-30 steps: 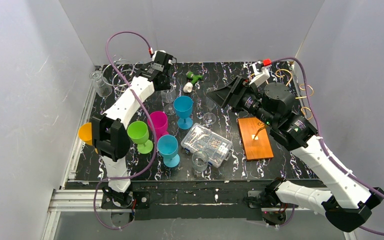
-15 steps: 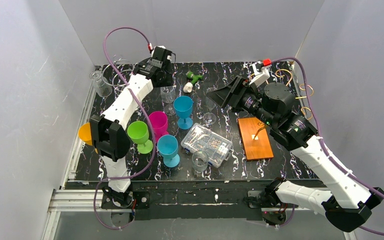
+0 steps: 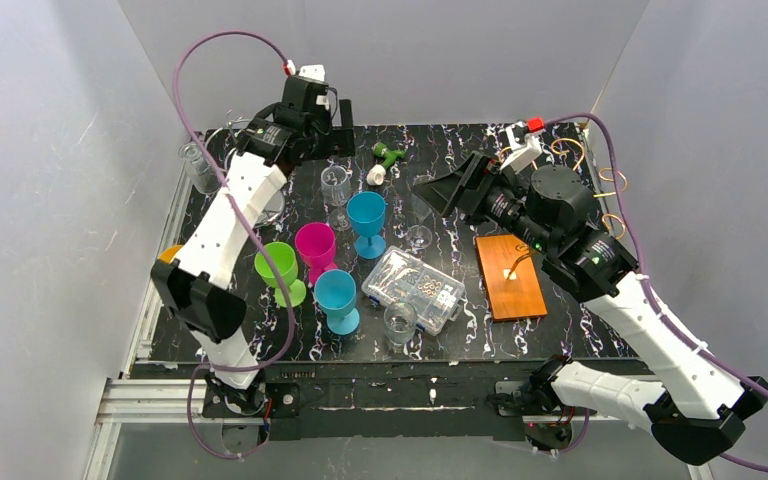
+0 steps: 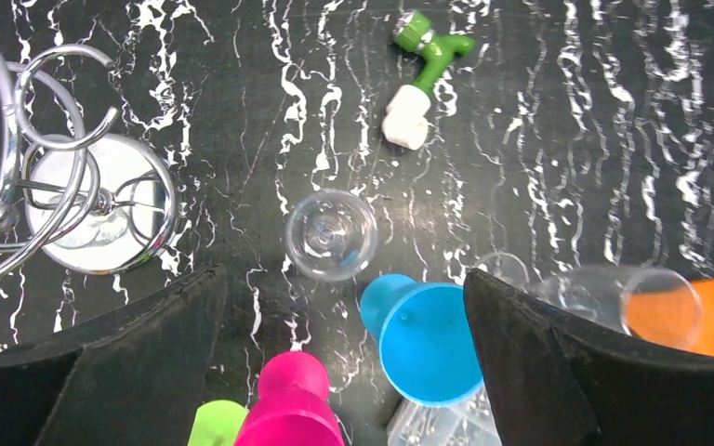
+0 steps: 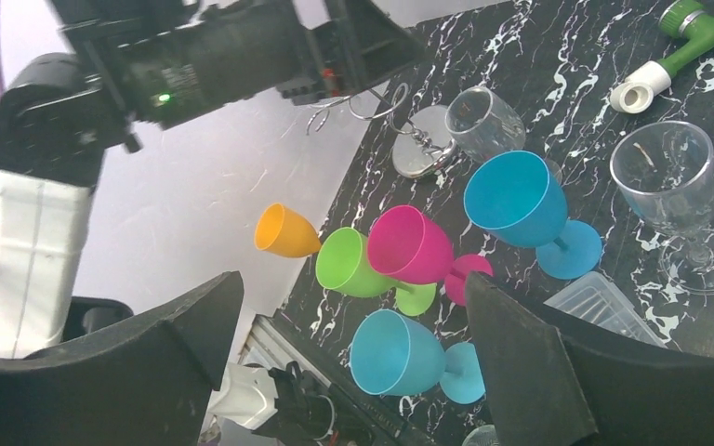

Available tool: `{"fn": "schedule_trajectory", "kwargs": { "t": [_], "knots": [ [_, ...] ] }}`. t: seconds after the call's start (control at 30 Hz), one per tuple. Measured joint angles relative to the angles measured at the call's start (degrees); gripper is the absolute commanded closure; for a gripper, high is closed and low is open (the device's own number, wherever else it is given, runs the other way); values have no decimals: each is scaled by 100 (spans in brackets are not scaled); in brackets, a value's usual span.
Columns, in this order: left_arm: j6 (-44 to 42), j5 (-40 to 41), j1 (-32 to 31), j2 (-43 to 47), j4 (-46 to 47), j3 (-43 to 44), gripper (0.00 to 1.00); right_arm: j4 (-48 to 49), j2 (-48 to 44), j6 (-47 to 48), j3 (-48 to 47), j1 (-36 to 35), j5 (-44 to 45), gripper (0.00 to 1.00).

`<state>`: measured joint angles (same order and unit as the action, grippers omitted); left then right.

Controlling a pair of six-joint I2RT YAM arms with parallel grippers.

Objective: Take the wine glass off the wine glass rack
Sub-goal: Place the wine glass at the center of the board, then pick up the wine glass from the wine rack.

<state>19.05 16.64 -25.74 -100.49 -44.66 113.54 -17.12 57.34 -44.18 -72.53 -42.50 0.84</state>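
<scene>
The left tool [image 4: 344, 277] hangs high over the far-left part of the tabletop [image 3: 460, 150]. Its fingers are spread wide and there is nothing between them. Straight below it a clear wine glass [image 4: 331, 234] stands upright on its own, apart from both fingers. A blue cup [image 4: 428, 342] sits just beside that glass, toward the finger on the right of the wrist view. A chrome wire stand [image 4: 102, 216] lies out past the other finger.

The right tool [image 3: 438, 190] is also spread wide and grips nothing. Just off its tip a second clear wine glass [image 5: 674, 181] stands upright on the tabletop, touching neither finger.

The wine glass rack [image 3: 510, 277] is behind this tool, partly under the right arm. Its wooden base lies flat on the tabletop, and its golden curls show on the far side of the arm. Both glasses stand on the tabletop, off the rack.
</scene>
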Motion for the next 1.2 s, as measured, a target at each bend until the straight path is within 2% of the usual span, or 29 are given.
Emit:
{"fn": "schedule_trajectory", "kwargs": {
  "t": [0.27,0.5,0.63,0.93,1.07,1.2],
  "knots": [
    [-109,-31,-59,1198,-87,-2,2,-101,15,138,-96,0,-20,1],
    [-243,782,-9,1810,-835,483,2,-120,155,238,-162,0,-238,2],
    [-133,1174,658,1779,-1556,835,2,-164,269,291,-195,0,-352,2],
    [243,774,2592,1443,-1937,807,2,-487,841,643,-444,0,-767,2],
    [291,450,3187,839,-1884,1025,2,-662,988,837,-496,0,-887,2],
    [306,208,3504,2,-1812,1453,2,-745,1034,1005,-496,0,-966,2]
  ]
}}
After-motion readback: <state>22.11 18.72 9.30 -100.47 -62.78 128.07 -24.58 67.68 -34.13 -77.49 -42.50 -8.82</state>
